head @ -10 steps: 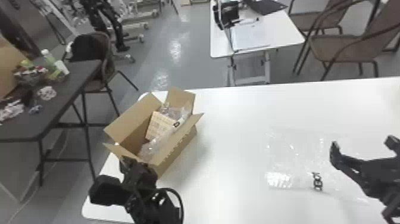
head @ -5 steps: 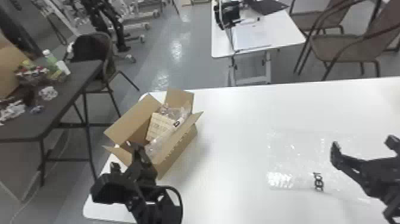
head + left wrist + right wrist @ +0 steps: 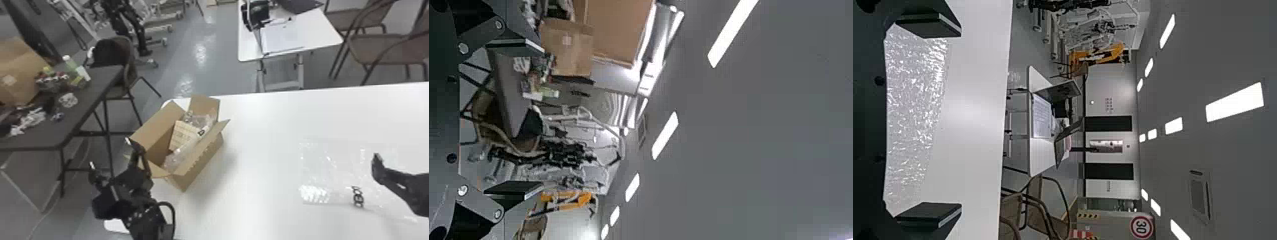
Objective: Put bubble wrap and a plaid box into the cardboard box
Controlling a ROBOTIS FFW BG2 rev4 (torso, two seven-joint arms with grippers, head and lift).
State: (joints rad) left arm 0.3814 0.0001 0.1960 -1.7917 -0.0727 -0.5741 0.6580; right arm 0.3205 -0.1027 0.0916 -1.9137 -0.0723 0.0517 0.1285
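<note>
My left gripper [image 3: 110, 153] is open and empty, raised just left of the cardboard box's [image 3: 204, 162] near end. Its fingers also stand wide apart in the left wrist view, with the gripper [image 3: 526, 117] facing the room. Inside the open-flapped cardboard box, the plaid box [image 3: 183, 135] lies tilted with clear bubble wrap [image 3: 182, 154] beside and partly over it. Another clear sheet of bubble wrap [image 3: 332, 172] lies flat on the right of the table. My right gripper [image 3: 378, 169] is parked over that sheet; in the right wrist view the gripper [image 3: 943, 120] is open and empty.
The box stands at the left end of the white table [image 3: 265, 134], its flaps spread outward. A dark side table [image 3: 92, 95] with assorted items is to the left. Chairs [image 3: 380, 48] and another white table [image 3: 319, 35] stand beyond.
My left gripper has moved left and away from the cardboard box, and its fingers have spread apart. The plaid box and bubble wrap inside stay there. The right arm has kept still.
</note>
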